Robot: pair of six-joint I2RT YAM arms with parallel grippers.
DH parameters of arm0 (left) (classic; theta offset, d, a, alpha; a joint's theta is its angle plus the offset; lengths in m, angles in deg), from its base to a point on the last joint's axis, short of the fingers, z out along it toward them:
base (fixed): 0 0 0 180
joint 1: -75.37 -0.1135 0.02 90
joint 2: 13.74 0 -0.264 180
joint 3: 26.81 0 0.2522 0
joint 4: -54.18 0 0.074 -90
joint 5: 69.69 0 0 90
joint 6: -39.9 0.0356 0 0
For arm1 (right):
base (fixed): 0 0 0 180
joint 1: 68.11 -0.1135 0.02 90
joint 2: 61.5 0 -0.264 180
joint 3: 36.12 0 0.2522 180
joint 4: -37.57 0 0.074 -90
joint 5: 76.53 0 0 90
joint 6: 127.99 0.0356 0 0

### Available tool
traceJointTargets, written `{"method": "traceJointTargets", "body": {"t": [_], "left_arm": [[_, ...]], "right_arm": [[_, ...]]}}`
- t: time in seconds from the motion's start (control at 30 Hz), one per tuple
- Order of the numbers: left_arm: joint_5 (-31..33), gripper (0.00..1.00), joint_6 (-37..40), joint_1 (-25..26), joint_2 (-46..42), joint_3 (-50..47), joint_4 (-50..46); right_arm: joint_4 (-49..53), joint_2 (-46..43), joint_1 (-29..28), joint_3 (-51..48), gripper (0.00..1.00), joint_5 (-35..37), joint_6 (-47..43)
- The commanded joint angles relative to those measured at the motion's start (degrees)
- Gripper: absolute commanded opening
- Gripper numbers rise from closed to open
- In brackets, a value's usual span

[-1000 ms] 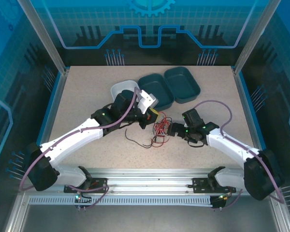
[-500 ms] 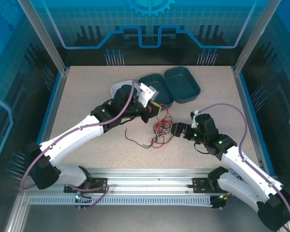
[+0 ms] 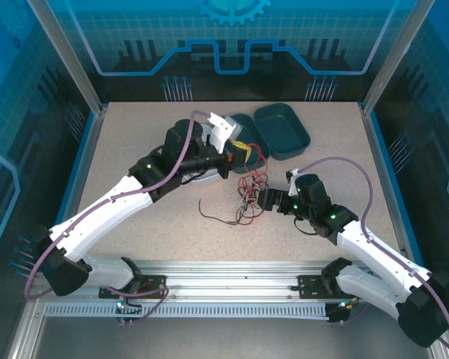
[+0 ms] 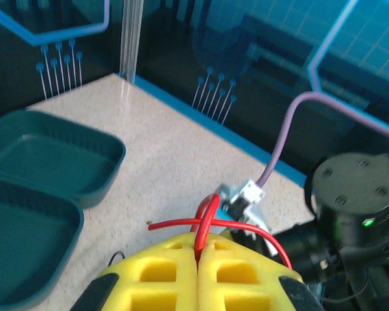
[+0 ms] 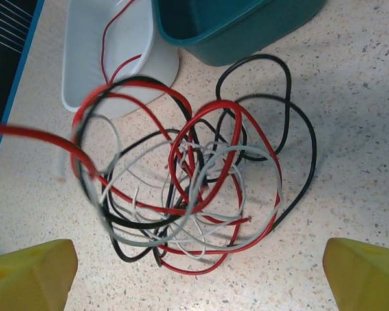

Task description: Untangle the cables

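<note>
While the left gripper (image 4: 198,254) clamps the red cable (image 4: 172,225) | right gripper (image 5: 198,275): jaws apart over tangled cables (image 5: 194,188) | teal trays (image 3: 280,131) lie beyond

A loose tangle of red cable (image 5: 223,107), black cable (image 5: 309,139) and whitish-grey cable (image 5: 240,188) lay mid-frame on the speckled desk (image 5: 356,97). A white tray (image 5: 94,52) sat upper left beside a teal container (image 5: 246,23). The right hand's (image 5: 198,272) yellow fingers (image 5: 29,275) stood wide apart in the lower corners.

We see red, black and whitish-grey cables (image 5: 194,201) on a speckled beige table (image 5: 350,129), teal trays (image 3: 284,129), and a yellow-fingered left gripper (image 4: 198,272).
</note>
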Motion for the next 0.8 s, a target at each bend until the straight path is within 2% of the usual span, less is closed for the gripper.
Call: {"method": "traceJointTargets", "body": {"t": [0.0, 0.23, 0.47, 0.57, 0.67, 0.77], "left_arm": [[-0.72, 0.03, 1.43, 0.28, -1.94, 4.11, 1.86], [-2.58, 0.03, 0.06, 0.25, -2.1, 5.12, 2.97], [0.18, 0.03, 1.15, 0.16, -4.76, 5.53, 3.76], [-0.17, 0.03, 1.88, 0.09, -5.99, 6.7, 4.29], [-0.91, 0.03, 2.22, -0.02, -6.96, 7.15, 5.33], [-0.18, 0.03, 2.66, -0.1, -7.69, 7.15, 6.07]], "right_arm": [[-2.39, 0.76, -0.68, 0.29, 0.98, -0.01, -0.13], [-3.56, 5.23, -0.68, 0.62, 0.95, 1.55, 0.48], [-3.66, 10.87, -0.42, 1.38, 0.88, 3.13, 1.34], [-4.08, 13.29, 0.1, 0.77, 0.78, 3.84, 2.37], [-6.36, 15.3, 0.71, -0.48, 0.64, 2.97, 3.1], [-8.27, 17.2, 0.91, -1.32, 0.62, 2.47, 3.8]]}}
